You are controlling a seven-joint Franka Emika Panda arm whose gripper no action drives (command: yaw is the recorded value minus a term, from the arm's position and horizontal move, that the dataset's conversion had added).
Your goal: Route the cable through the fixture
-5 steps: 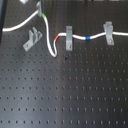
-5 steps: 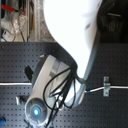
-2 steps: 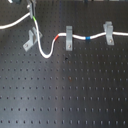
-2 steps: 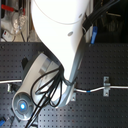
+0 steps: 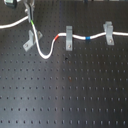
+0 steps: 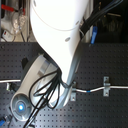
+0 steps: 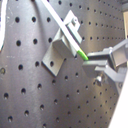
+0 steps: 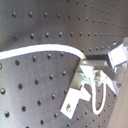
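Note:
The white cable (image 5: 47,54) comes in from the first exterior view's left, rises to a peak, drops past its green band (image 5: 32,23) and meets the diagonal grey fixture (image 5: 31,41). It then sags in a loop. In the first wrist view the cable (image 7: 65,27) lies across the fixture's (image 7: 59,44) top at its prongs. My gripper (image 7: 94,65) is shut on the cable right at the green band (image 7: 82,54). The gripper (image 5: 29,11) hangs just above the fixture. The second wrist view shows the cable (image 8: 40,48) curving into the fingers above the fixture (image 8: 75,97).
Two square-set grey clips (image 5: 67,37) (image 5: 107,32) hold the cable further right, past its red band (image 5: 58,37) and blue band (image 5: 87,37). The black perforated board (image 5: 65,90) lies beneath. The white arm (image 6: 60,35) hides the fixture in the second exterior view.
The gripper has carried the cable's left stretch over and down onto the fixture, so the loop beside it has opened wider. The arm has swung lower in the second exterior view.

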